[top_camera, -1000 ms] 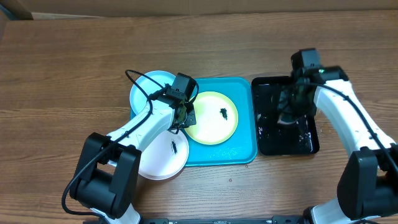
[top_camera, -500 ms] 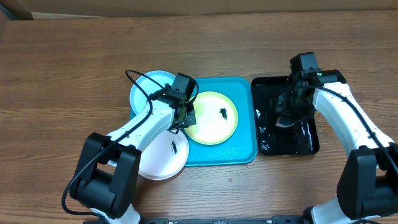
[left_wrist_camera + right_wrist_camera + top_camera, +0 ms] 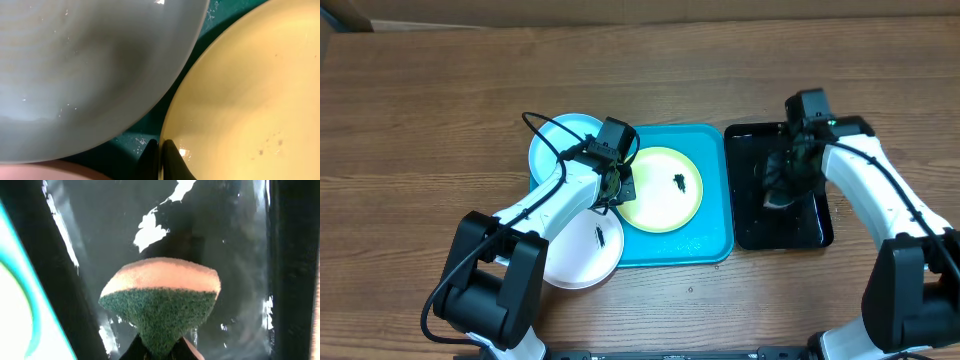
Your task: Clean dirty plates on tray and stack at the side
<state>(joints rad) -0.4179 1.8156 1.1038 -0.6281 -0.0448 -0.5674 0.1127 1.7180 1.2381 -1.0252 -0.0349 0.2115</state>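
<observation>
**A:** Where do your plates sit?

**B:** Your yellow-green plate lies in the turquoise tray. The pale blue plate is at its far left corner and the white plate at its near left corner.

**A:** And the grippers?

**B:** Your left gripper is clenched on the yellow-green plate's left rim. Your right gripper squeezes a green-faced sponge over the wet black tray, just right of the turquoise one.

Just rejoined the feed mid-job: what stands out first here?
The dark-smeared yellow-green plate sits on the turquoise tray mid-table, its left rim pinched by the left gripper. At right, the right gripper holds a green-faced sponge over the glossy black tray.
</observation>
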